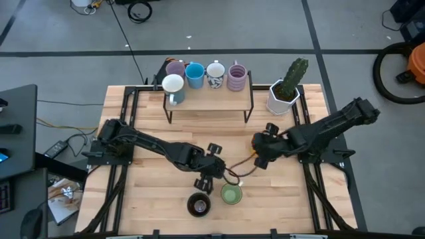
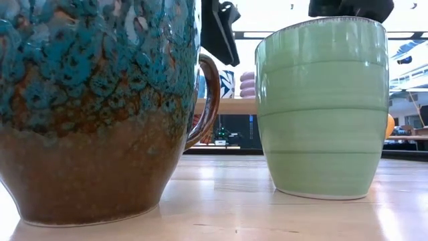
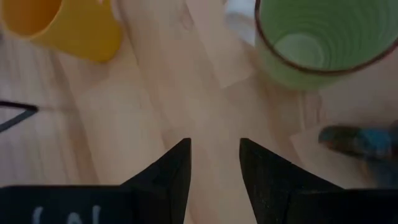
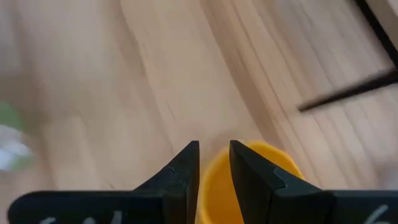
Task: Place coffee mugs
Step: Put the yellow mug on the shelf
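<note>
Wooden table (image 1: 292, 199), grey floor (image 1: 265, 26).
Right gripper (image 4: 214, 155) hovers part open above orange mug (image 4: 217, 193) mid-table; left gripper (image 3: 214, 149), released, beside green mug (image 3: 311, 43) near the front edge.

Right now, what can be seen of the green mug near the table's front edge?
The green mug is a pale green ceramic cup with faint horizontal ridges and a darker rim. It stands upright and empty on the wooden table, beside the dark brown mug with its teal glaze, apart from it. No handle shows in the low view. The left gripper hovers just behind it, jaws open, not touching.
</note>
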